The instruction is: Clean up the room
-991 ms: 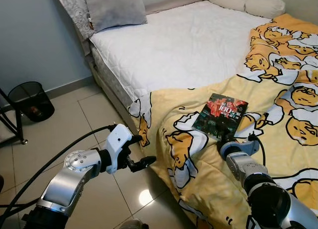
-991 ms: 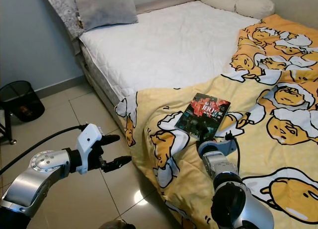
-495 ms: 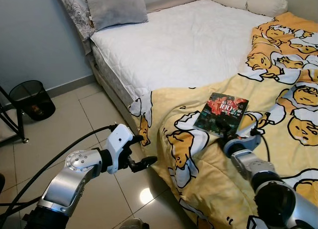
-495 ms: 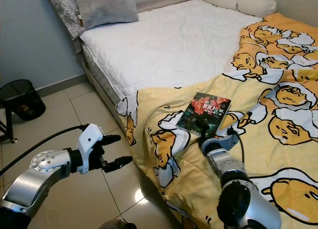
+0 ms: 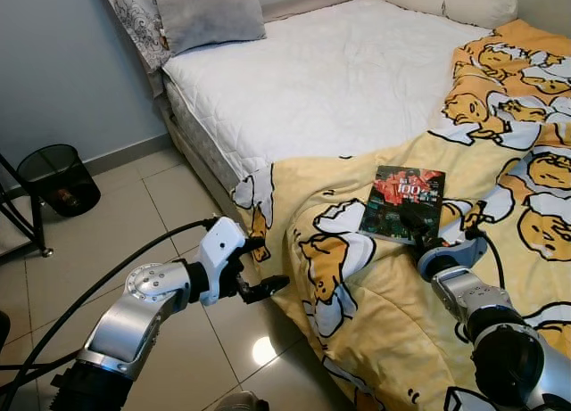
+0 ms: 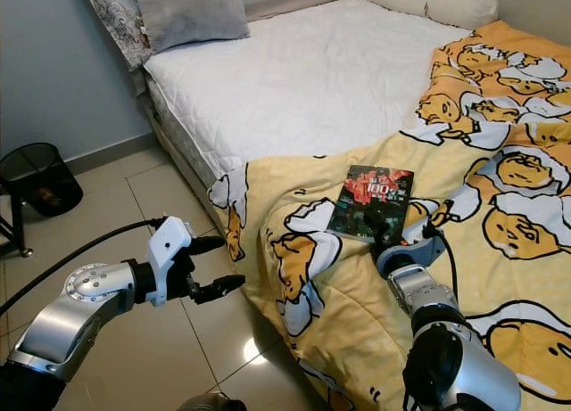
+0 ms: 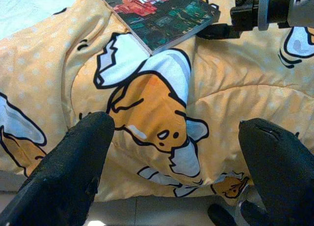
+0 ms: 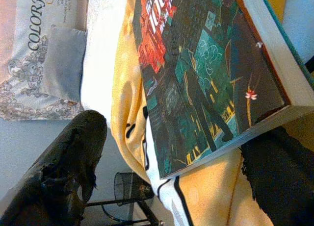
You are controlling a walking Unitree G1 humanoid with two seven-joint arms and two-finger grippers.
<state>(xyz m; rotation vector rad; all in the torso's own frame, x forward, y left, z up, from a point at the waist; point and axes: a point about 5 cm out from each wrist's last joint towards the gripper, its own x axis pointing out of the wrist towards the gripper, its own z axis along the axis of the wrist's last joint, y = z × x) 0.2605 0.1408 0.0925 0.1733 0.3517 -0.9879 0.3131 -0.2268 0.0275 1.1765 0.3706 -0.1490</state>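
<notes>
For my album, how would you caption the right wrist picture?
Open right hand closing in on a book lying on the yellow blanket.

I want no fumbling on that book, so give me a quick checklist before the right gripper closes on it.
1. Right gripper at the book's near edge: ok.
2. Fingers open, one on each side of the book's corner: ok.
3. Nothing lying on the book: ok.
4. Book flat on the yellow blanket: no, near corner raised.
5. Lower finger under the book rather than caught in blanket: ok.
6. Left gripper open over the floor, away from the book: ok.
</notes>
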